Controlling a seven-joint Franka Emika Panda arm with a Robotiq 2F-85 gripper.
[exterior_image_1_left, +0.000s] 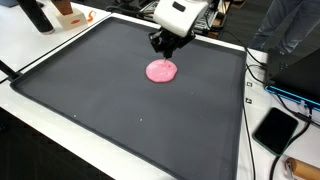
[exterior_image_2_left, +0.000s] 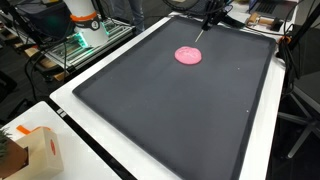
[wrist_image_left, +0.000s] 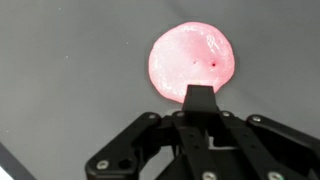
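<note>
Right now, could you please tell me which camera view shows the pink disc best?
The wrist view: the pink disc shows large and close, its glossy surface and dark specks plain, though the claw covers its lower edge. In both exterior views it is only a small pink spot on the dark mat.

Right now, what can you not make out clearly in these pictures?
Pink disc: in the wrist view the fingers hide its near edge.
Whether the thin stick in the fingers touches the disc: too small to tell in both exterior views, with the gripper close by it.
Orange and white object: cut off by the top edge of an exterior view.
</note>
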